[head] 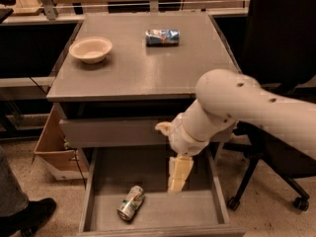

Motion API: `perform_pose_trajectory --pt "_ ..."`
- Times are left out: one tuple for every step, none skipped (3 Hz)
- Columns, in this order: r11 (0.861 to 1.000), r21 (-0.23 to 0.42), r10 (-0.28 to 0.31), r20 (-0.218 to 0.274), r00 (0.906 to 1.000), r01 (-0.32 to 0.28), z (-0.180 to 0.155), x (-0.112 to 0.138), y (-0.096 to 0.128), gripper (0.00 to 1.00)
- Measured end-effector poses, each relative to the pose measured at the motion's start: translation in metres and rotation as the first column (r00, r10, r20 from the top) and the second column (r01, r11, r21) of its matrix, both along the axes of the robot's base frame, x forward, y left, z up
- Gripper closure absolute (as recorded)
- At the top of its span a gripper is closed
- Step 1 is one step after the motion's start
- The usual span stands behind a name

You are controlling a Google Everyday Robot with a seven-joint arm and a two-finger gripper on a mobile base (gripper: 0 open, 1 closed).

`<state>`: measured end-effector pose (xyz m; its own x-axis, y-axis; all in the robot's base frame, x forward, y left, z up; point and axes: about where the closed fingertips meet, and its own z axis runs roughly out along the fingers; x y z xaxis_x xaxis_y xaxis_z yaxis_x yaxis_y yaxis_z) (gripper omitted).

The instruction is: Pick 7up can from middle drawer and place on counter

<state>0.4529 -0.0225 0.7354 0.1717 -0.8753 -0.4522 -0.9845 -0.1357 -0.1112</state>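
The pincer point(178, 176), over the open middle drawer point(163, 216), is pale cream-yellow under a glossy white arm point(237, 102). Just down-left of it, the 7up can point(131, 202) is silver-white with a green label. The drawer is plain grey. Above the pincer, the counter point(138, 70) is matte grey with a lighter edge, its bowl point(91, 49) off-white, its other can point(162, 37) blue and white. Right of the pincer the chair point(281, 43) is black; far left, the cardboard box point(52, 147) is brown.
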Motion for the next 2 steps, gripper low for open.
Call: perform_pose_trajectory --pt "0.993 0.039 0.112 -0.046 0.9927 -0.110 -0.0669 -0.0097 0.0357 0.00" --pt "0.992 0.037 0.120 -0.056 0.9912 -0.118 -0.0759 -0.0085 0.0402 0.00"
